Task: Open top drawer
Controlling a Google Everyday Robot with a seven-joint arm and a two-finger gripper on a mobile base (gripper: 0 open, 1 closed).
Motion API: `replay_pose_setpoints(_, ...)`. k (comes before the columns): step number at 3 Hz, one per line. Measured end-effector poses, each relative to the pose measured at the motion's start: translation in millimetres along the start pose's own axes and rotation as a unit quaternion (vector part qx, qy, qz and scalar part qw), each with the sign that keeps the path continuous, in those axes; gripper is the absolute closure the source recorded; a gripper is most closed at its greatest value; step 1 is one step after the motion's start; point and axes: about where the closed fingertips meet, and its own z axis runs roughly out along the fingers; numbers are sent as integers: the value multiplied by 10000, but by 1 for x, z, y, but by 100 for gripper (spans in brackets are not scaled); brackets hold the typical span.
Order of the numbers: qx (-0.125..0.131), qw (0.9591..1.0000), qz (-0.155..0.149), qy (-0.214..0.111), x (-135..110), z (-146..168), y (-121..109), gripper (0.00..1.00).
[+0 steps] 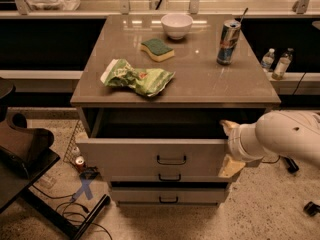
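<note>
Top drawer [125, 156]: uppermost of three in the cabinet [250, 86], standing partly out of the carcass toward the camera. The front is a wide, plain light-grey panel, taller than the two fronts below it. A small black bar handle [171, 160] sits at its centre. A dark gap shows between the drawer front and the cabinet top; the inside lies in shadow and nothing can be made out there.

Middle drawer [200, 178] and bottom drawer [135, 196]: both shut, same black handles, set back under the top front.

Gripper [230, 146]: at the right end of the top drawer front, on the white arm [287, 136] that enters from the right edge. Its two pale fingers are spread wide. The upper fingertip [228, 127] is at the drawer's top edge, the lower one [231, 167] lies over the front face near the lower right corner. Contact with the panel cannot be told.

Cabinet top: crumpled green bag [137, 78] front left, green-and-yellow sponge [157, 49] behind it, white bowl [176, 25] at the back, drink can [228, 41] at the right.
</note>
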Motion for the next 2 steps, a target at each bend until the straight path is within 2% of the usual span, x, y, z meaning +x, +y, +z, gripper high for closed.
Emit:
replay_pose_setpoints(1,3,10000,-10,1,-1,-1,0,38)
replay_pose_setpoints(2,-18,9998,-13,188,5,-16,9,61)
